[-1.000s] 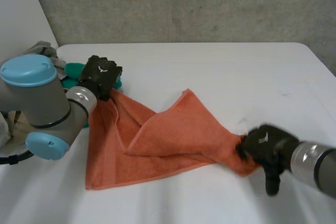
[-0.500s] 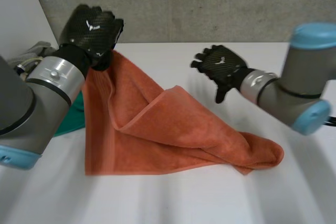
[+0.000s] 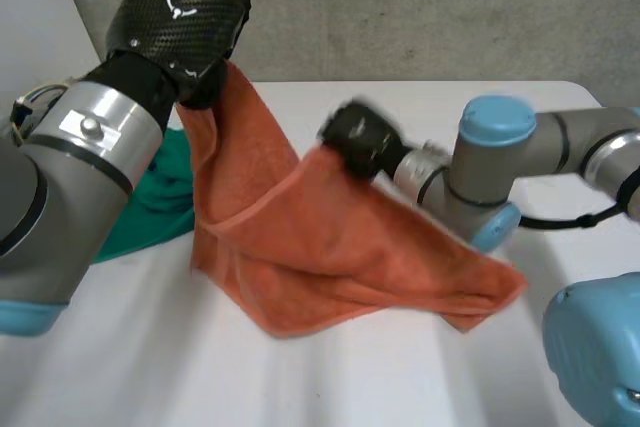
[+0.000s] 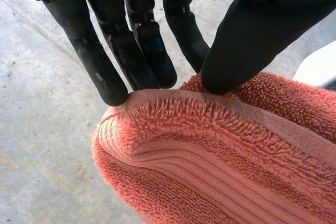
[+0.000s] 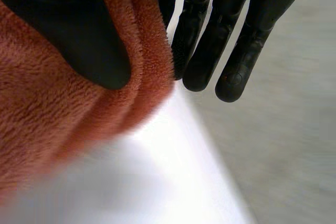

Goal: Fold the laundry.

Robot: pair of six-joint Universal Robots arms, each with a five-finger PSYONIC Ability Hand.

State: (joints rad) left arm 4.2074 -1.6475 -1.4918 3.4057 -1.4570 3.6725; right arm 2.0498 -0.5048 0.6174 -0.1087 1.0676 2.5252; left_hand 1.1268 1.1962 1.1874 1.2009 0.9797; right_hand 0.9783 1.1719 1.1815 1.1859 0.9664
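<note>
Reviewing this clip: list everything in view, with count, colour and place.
towel: one, orange, hanging from both hands, lower part on the table
cloth: one, green, on the table behind the towel, by the left arm
table: one, white, under everything
wall: one, grey concrete, behind the table
arms: two, grey with light-blue caps, one at each side
left hand: one, black, raised, pinching the towel's top edge
right hand: one, black, lower, pinching another towel edge between thumb and fingers
</note>
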